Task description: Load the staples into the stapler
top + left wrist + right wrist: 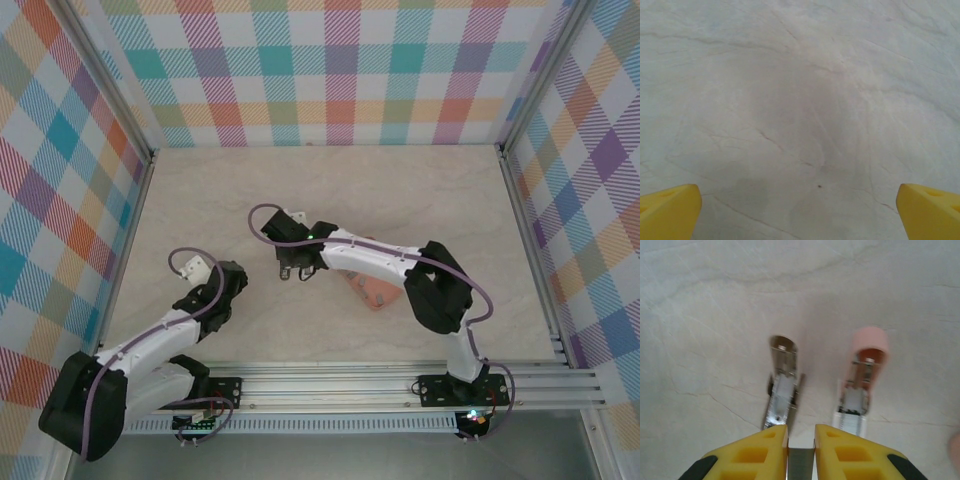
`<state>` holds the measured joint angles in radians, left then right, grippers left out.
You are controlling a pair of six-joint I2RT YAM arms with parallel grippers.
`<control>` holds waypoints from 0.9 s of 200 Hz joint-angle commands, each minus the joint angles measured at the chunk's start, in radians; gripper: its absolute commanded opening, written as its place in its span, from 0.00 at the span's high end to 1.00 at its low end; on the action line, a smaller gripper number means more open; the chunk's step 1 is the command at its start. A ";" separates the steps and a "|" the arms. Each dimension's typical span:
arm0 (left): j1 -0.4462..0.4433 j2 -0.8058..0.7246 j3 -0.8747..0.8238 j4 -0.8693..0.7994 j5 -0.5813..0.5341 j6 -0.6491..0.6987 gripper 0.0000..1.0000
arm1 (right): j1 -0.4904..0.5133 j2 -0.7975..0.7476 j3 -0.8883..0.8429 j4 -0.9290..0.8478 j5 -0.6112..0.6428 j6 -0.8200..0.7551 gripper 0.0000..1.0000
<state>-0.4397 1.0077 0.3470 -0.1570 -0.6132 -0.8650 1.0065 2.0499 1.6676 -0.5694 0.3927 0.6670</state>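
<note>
The stapler lies opened on the table just beyond my right gripper (pixel 801 432). Its bare metal magazine rail (pixel 782 385) is on the left and its pink lid (pixel 863 375), with a white spring pusher, on the right. The right gripper is shut on a short grey strip of staples (pixel 801 462), held upright between the yellow fingers and hovering near the rail's near end. In the top view this gripper (pixel 298 268) sits mid-table. My left gripper (pixel 226 288) waits to the left, its yellow fingertips (pixel 670 210) spread wide open over bare table with nothing between them.
A salmon-pink tray (pixel 372 292) lies partly under the right arm's forearm, just right of the right gripper. Plaid walls (pixel 330 70) enclose the marble table on three sides. An aluminium rail (pixel 400 385) runs along the near edge.
</note>
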 commanded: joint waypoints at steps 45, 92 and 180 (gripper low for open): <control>0.009 -0.039 -0.042 0.031 -0.085 -0.005 0.00 | 0.027 0.092 0.083 -0.022 0.000 0.173 0.79; 0.009 -0.076 -0.059 0.022 -0.097 -0.003 0.00 | 0.032 0.133 0.098 -0.021 -0.019 0.236 0.79; 0.008 -0.088 -0.072 0.040 -0.109 0.018 0.00 | 0.039 0.166 0.106 -0.016 0.029 0.245 0.79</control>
<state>-0.4397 0.9310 0.2920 -0.1276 -0.6941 -0.8627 1.0374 2.1952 1.7432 -0.5758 0.3866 0.9043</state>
